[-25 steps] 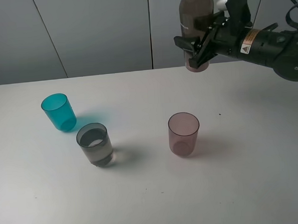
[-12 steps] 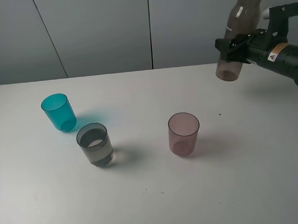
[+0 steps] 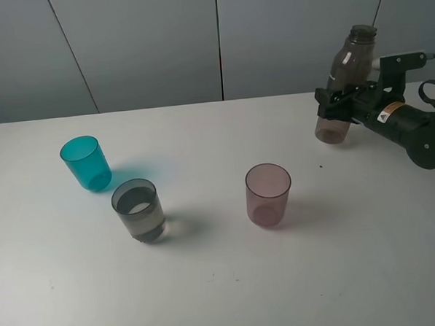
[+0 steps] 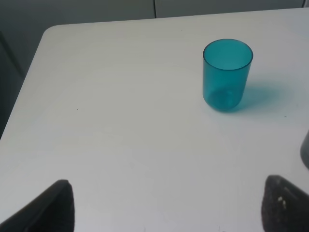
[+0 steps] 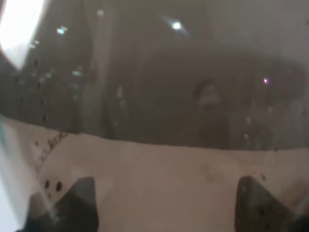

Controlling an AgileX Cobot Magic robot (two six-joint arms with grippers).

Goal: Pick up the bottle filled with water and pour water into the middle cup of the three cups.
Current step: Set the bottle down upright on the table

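The smoky-brown bottle (image 3: 344,80) leans slightly at the table's far right, its base at or just above the surface. My right gripper (image 3: 338,107) is shut on its lower body. The bottle (image 5: 154,87) fills the right wrist view, with the right gripper (image 5: 166,203) around it. The three cups stand apart to the left. The middle cup (image 3: 139,209) is smoky grey and holds water. The teal cup (image 3: 85,162) is behind it and the pink cup (image 3: 268,195) is near the centre. My left gripper (image 4: 169,212) hangs open, short of the teal cup (image 4: 227,75).
The white table (image 3: 224,294) runs to a rounded far-left corner (image 4: 53,31). A grey panelled wall (image 3: 153,42) stands behind it. The right arm (image 3: 412,123) lies low over the table's right edge. A sliver of the grey cup (image 4: 306,150) shows at the edge of the left wrist view.
My right gripper has carried the bottle from high over the table's back to the right and down to the table's far right side. The cups have not moved.
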